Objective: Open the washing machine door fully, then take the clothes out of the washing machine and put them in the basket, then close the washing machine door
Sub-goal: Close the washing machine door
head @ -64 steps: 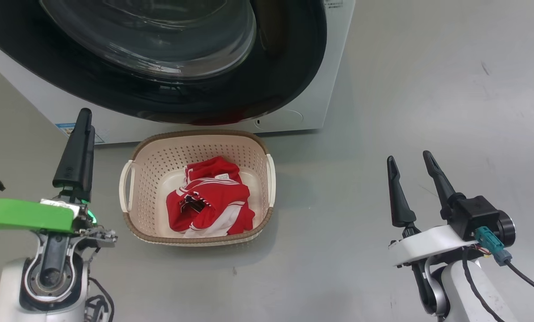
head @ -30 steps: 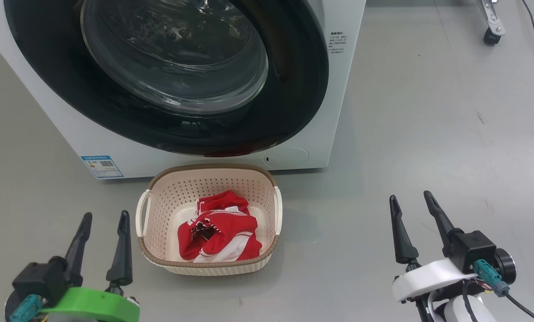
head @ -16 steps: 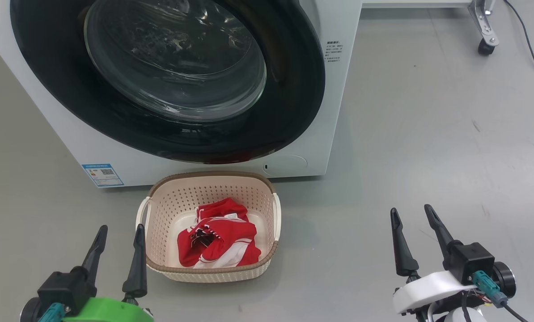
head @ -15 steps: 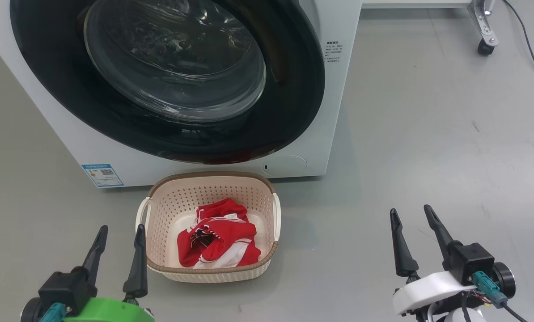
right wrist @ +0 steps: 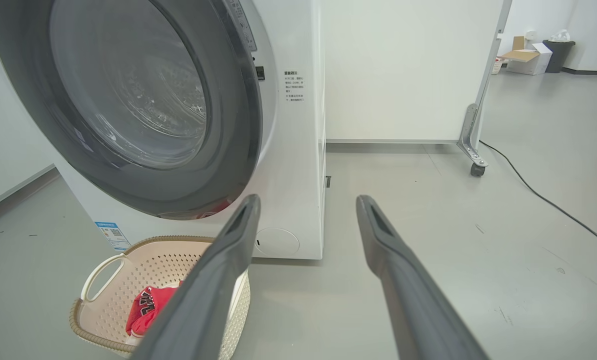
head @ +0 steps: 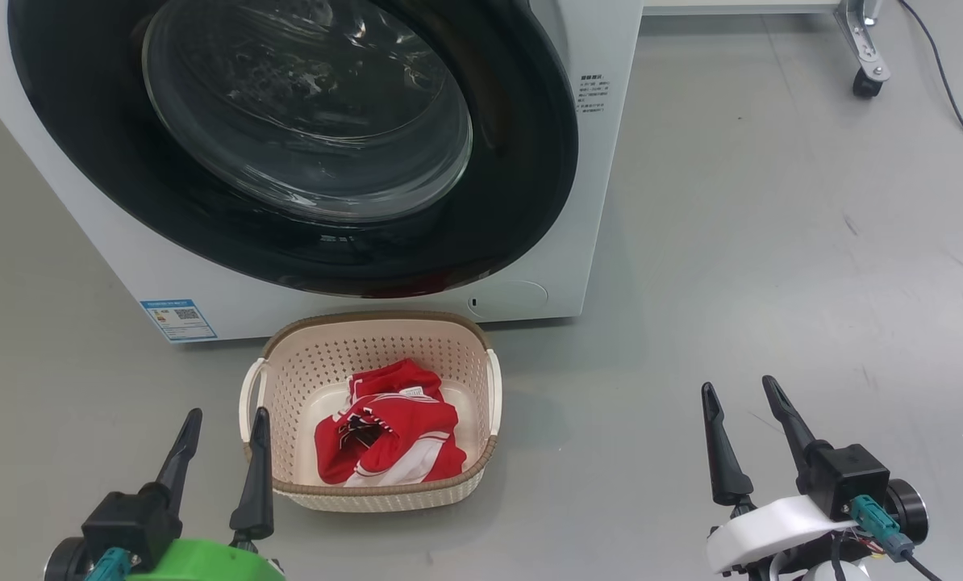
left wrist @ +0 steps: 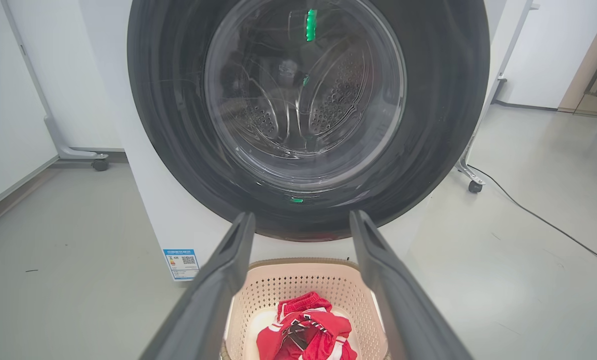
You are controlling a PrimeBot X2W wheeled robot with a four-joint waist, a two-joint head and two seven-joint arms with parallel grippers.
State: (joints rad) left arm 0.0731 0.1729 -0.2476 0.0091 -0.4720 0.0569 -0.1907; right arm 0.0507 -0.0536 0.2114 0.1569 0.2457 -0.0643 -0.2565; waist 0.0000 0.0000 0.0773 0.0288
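Note:
The washing machine (head: 602, 202) stands at the top of the head view, and its round black door (head: 522, 161) stands ajar at the front. Through the glass (left wrist: 303, 95) the steel drum shows. The cream basket (head: 457, 355) sits on the floor right in front of it, with the red clothes (head: 389, 440) inside. My left gripper (head: 228, 413) is open at the basket's near left corner, nothing between its fingers. My right gripper (head: 737, 384) is open over bare floor to the basket's right. The left wrist view looks over the basket (left wrist: 298, 265) at the door.
A blue sticker (head: 177, 319) marks the machine's lower left front. A white panel on a wheeled foot (head: 860, 81) stands behind the machine at the right, and a black cable (head: 945, 97) runs across the floor there. Grey floor stretches wide to the right.
My left arm has come down from beside the door to the lower left, fingers pointing up and open. The head camera has risen and shifted. The right gripper, basket and clothes have kept still.

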